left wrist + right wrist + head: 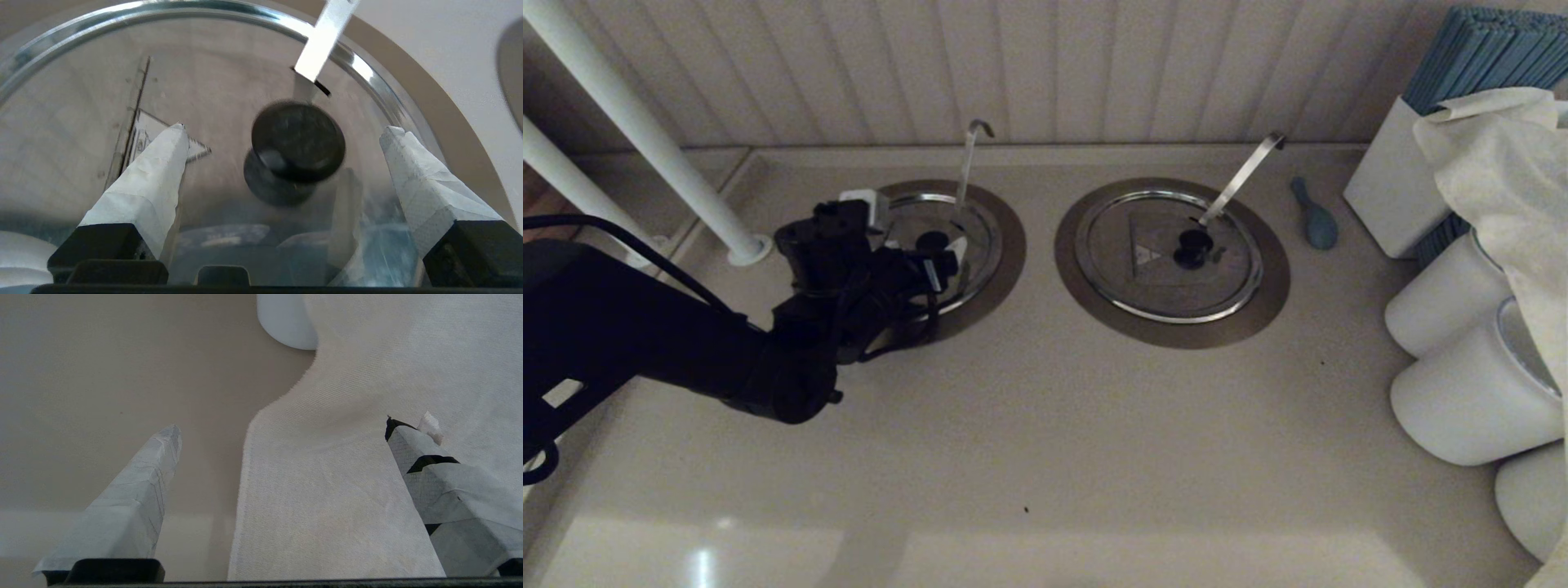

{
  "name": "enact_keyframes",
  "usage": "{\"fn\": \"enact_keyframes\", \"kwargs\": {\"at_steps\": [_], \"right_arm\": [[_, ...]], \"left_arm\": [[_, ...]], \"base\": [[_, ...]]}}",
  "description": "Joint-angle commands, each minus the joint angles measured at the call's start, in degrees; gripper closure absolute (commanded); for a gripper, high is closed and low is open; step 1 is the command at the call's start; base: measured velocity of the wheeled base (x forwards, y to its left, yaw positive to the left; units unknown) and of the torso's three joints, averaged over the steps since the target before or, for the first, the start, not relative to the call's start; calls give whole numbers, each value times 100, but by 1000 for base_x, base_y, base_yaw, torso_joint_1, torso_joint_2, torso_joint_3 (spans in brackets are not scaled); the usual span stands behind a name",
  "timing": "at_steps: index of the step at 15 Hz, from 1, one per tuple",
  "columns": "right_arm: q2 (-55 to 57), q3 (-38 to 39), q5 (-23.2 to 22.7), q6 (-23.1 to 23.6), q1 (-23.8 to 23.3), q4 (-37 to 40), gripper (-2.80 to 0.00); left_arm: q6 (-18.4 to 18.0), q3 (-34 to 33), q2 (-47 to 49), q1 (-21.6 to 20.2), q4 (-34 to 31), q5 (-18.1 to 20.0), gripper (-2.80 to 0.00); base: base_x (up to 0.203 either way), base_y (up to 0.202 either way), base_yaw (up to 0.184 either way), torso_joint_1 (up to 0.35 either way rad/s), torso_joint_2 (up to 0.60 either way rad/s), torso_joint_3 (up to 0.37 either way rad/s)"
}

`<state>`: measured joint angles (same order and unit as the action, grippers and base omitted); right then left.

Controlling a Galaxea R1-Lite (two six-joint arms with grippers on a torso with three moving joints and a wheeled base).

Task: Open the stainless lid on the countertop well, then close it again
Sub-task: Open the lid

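The left tool (282, 134) hangs spread wide over the stainless lid (980, 237), its taped fingers (157, 171) flanking the black knob (296, 141) without touching; the lid sits seated in the countertop well (1005, 261) at the bench's (1045, 425) rear left; the right tool (282, 430), fingers parted and empty, hovers over a white cloth (347, 477).

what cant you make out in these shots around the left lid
- Head view: the left gripper and its arm cover the near side of the stainless lid, so the rim there is hidden.
- Left wrist view: the knob is blurred.
- Both views: what the well holds, under the lid.
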<state>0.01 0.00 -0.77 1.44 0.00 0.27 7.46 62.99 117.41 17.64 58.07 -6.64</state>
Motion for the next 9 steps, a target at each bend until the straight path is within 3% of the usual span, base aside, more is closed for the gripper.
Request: {"fn": "enact_keyframes", "kwargs": {"at_steps": [1,3,9], "right_arm": [[1,0,-2,6,0,0,-280],[7,0,-2,6,0,0,-280],[5,0,-2,6,0,0,-280]], "left_arm": [[5,68,125,-6,75,-39,-280],[-50,30,234,-6,344,-33,-280],[-722,-93,353,-15,670,-136,-280]], "base": [[0,0,0,0,0,0],[0,0,0,0,0,0],[0,0,0,0,0,0]]}}
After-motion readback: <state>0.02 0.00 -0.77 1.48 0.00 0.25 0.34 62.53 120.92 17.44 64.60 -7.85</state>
